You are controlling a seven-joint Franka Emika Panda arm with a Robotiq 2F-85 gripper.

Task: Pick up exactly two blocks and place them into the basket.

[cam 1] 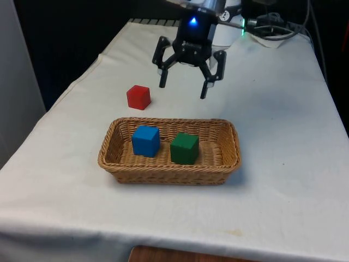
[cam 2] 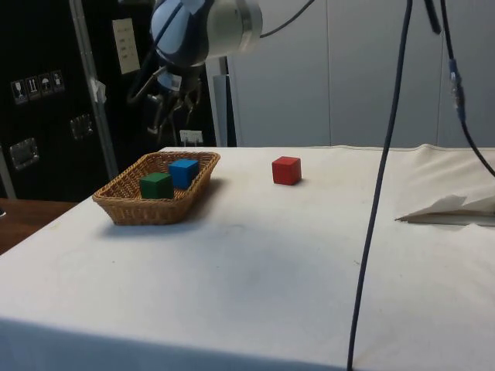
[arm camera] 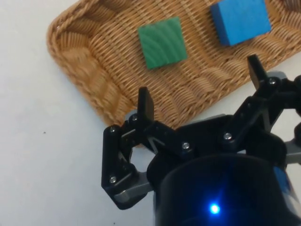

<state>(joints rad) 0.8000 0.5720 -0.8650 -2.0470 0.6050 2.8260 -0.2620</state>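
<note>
A wicker basket [cam 1: 112, 154] [cam 2: 124, 209] [arm camera: 89, 75] holds a blue block [cam 1: 146, 140] [cam 2: 183, 171] [arm camera: 241, 20] and a green block [cam 1: 184, 148] [cam 2: 156, 185] [arm camera: 162, 42] side by side. A red block [cam 1: 138, 97] [cam 2: 286, 170] rests on the cloth behind the basket, toward the front view's left. My gripper [cam 1: 184, 85] [cam 2: 172, 116] [arm camera: 201, 89] hangs open and empty well above the basket's far rim, with nothing between its fingers.
White cloth covers the whole table. A crumpled white sheet [cam 2: 452, 209] [cam 1: 272, 41] lies near the robot's base, and black cables [cam 2: 387, 178] hang across the side view. Dark cabinets stand beyond the table's edge.
</note>
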